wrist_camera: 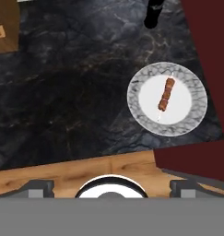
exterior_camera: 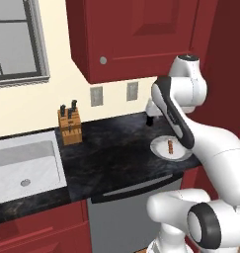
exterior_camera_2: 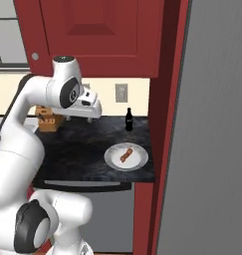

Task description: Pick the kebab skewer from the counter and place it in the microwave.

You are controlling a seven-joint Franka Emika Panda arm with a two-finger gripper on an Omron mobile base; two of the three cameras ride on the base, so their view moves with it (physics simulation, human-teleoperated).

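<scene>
Approach step, nothing grasped yet. Pincer (wrist_camera: pixel 111 186) spread wide and empty, high above the counter (wrist_camera: pixel 76 92). Skewer (wrist_camera: pixel 166 94) lying on the plate (wrist_camera: pixel 145 110) near the counter's right end. Next: shifting over the skewer, lining up across the stick, lowering.

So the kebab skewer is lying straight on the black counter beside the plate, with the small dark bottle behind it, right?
Not quite. The kebab skewer lies on the round white plate, not on the bare counter; the hand view shows it clearly. The small dark bottle does stand behind it.
</scene>
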